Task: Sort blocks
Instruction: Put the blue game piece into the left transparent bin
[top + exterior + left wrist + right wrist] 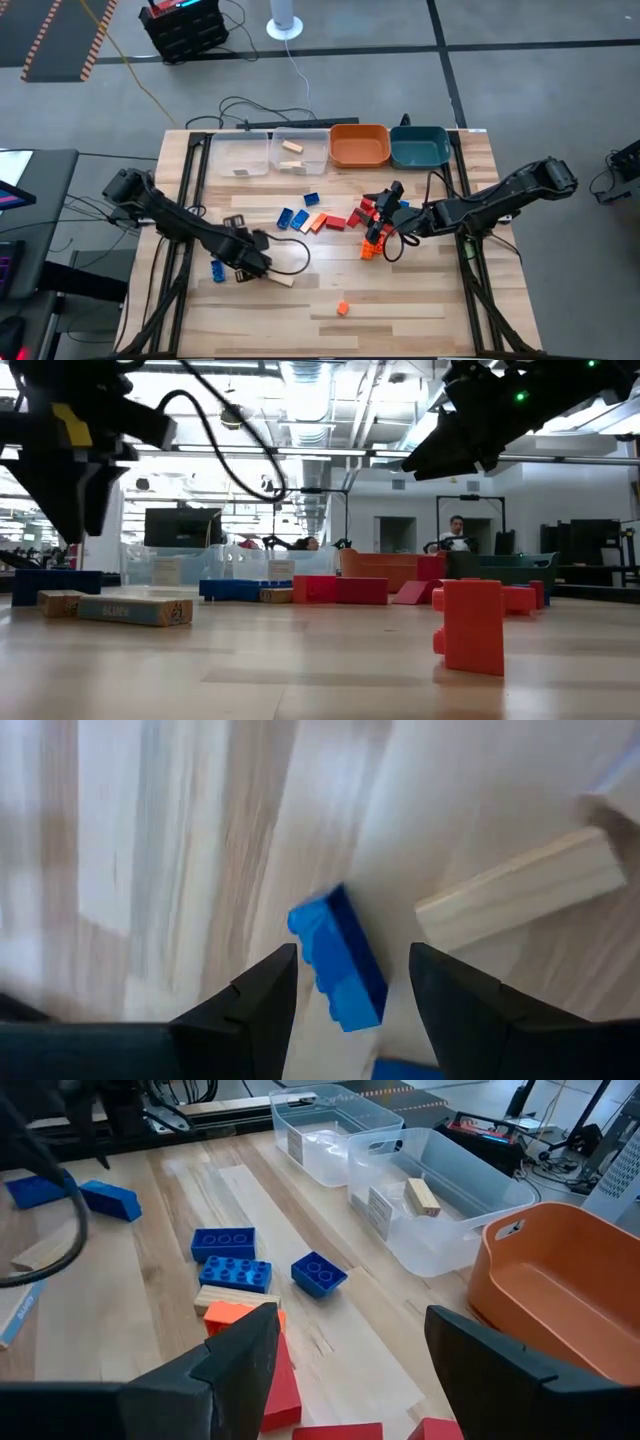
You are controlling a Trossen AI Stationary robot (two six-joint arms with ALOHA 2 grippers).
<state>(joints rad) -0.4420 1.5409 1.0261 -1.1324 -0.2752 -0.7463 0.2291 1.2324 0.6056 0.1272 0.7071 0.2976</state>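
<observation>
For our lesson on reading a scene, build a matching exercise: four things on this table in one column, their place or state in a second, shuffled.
Things
1. orange plastic bin
2. teal plastic bin
3. small orange block
4. left gripper

Place or state
A. open above a blue brick
B. lone, near front edge
C. end of the bin row
D. between clear and teal bins

Pairs: 1-D, 2-C, 3-B, 4-A

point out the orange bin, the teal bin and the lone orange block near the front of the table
orange bin (342, 158), high view, on its front rim
teal bin (420, 160), high view, on its front rim
lone orange block (343, 309), high view, on its top face
</observation>
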